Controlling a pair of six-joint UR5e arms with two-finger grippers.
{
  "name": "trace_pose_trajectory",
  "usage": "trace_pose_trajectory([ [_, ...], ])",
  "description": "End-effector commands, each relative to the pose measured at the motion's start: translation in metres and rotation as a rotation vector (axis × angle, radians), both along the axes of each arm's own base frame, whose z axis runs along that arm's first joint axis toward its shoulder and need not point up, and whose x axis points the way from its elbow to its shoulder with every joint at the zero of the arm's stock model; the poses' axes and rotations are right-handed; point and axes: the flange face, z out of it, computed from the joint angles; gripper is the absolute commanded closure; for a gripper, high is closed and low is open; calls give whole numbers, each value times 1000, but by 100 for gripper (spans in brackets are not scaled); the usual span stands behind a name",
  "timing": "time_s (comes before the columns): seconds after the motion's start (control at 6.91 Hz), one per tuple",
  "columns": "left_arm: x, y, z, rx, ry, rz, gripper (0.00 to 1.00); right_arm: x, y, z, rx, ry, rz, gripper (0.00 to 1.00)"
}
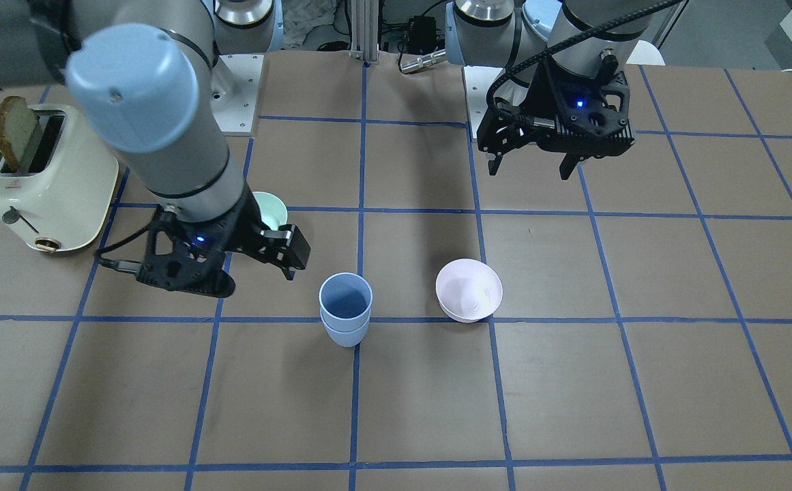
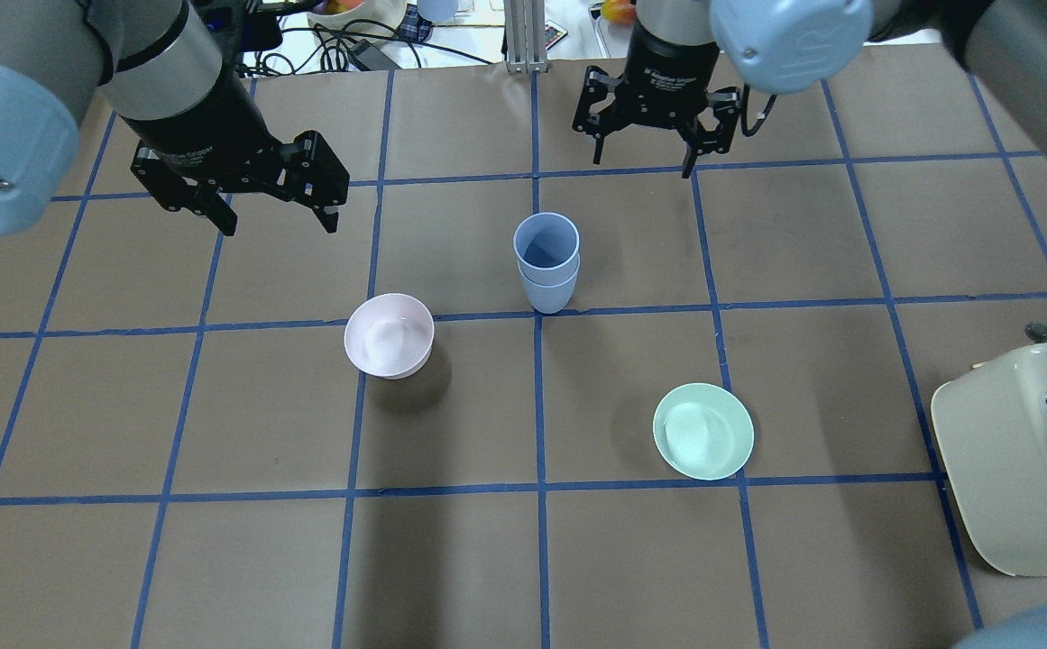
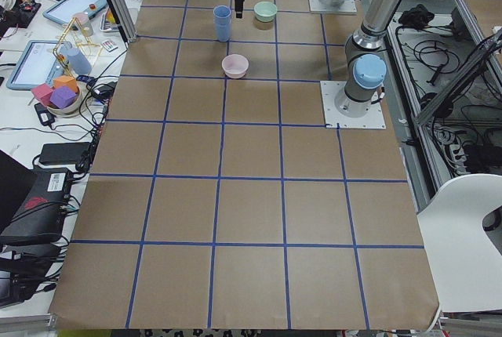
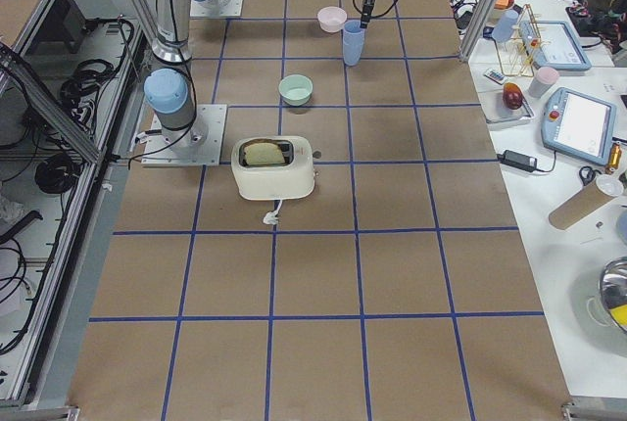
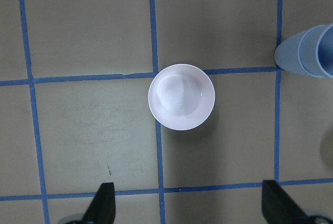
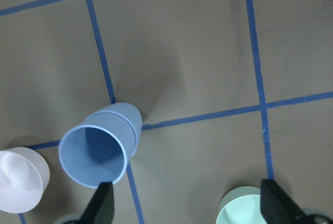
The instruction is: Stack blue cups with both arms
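The two blue cups (image 2: 546, 261) stand nested, one inside the other, upright on a blue grid line at mid-table. They also show in the front view (image 1: 346, 310) and in the right wrist view (image 6: 101, 148). My left gripper (image 2: 280, 225) is open and empty, raised to the left of the stack and above the pink bowl (image 5: 181, 97). My right gripper (image 2: 645, 165) is open and empty, raised beyond the stack on its right. In the front view the left gripper (image 1: 529, 172) is at the upper right and the right gripper (image 1: 259, 276) hangs beside the cups.
A pale pink bowl (image 2: 389, 335) sits to the left of the stack. A mint-green bowl (image 2: 703, 431) sits nearer on the right. A cream toaster (image 2: 1019, 469) with toast stands at the right edge. The operators' desks with clutter lie beyond the table.
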Motion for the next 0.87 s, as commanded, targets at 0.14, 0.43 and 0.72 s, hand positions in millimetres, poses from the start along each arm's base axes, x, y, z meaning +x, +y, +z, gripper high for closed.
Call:
trace_pose_trajectory([
  [0.14,2,0,0,-2,0,3,0,-72,39,47,27,-6,99,0],
  [0.43,2,0,0,0,0,3,0,-81,80,47,27,73,105,0],
  [0.72,1,1,-5,0,1,3,0,-81,86,48,24,75,105,0],
])
